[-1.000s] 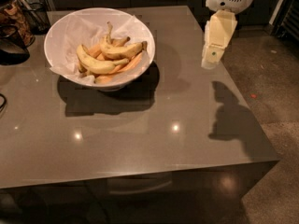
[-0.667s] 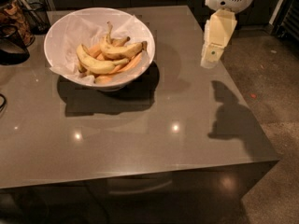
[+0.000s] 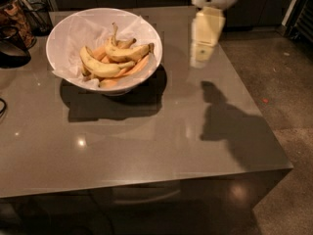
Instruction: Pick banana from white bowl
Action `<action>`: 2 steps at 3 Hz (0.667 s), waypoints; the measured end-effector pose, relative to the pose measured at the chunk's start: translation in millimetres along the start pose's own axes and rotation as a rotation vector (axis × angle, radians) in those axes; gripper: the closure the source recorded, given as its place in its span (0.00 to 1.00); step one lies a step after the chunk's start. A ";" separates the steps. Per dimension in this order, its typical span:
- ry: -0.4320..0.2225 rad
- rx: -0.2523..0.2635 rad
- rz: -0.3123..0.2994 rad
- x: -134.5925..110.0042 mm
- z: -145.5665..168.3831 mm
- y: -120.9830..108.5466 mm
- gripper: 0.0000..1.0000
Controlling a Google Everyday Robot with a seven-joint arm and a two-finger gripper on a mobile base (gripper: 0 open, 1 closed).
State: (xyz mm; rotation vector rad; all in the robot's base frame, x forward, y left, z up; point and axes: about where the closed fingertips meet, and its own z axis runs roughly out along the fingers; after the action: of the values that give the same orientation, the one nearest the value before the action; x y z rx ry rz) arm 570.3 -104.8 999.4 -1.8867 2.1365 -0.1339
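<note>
A large white bowl (image 3: 66, 43), lined with crumpled white paper, stands on the grey table at the back left. Several yellow bananas (image 3: 100, 68) lie piled in it. My gripper (image 3: 204, 43) hangs from the top of the view, above the table's right part and to the right of the bowl, apart from it. It casts a dark shadow on the table near the right edge.
The grey table (image 3: 146, 141) ends at the front and at the right, with bare floor (image 3: 283, 82) beyond. Dark objects (image 3: 14, 38) and a wire holder stand at the far left edge.
The gripper has shifted left, closer to the bowl. The bowl and bananas have not moved.
</note>
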 end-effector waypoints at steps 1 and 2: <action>-0.023 0.018 -0.022 -18.1 1.7 -5.2 0.00; -0.047 0.027 -0.031 -30.2 1.7 -9.0 0.00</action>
State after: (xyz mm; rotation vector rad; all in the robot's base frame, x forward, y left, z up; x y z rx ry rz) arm 582.5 -76.1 1004.7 -1.8900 2.0648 -0.1228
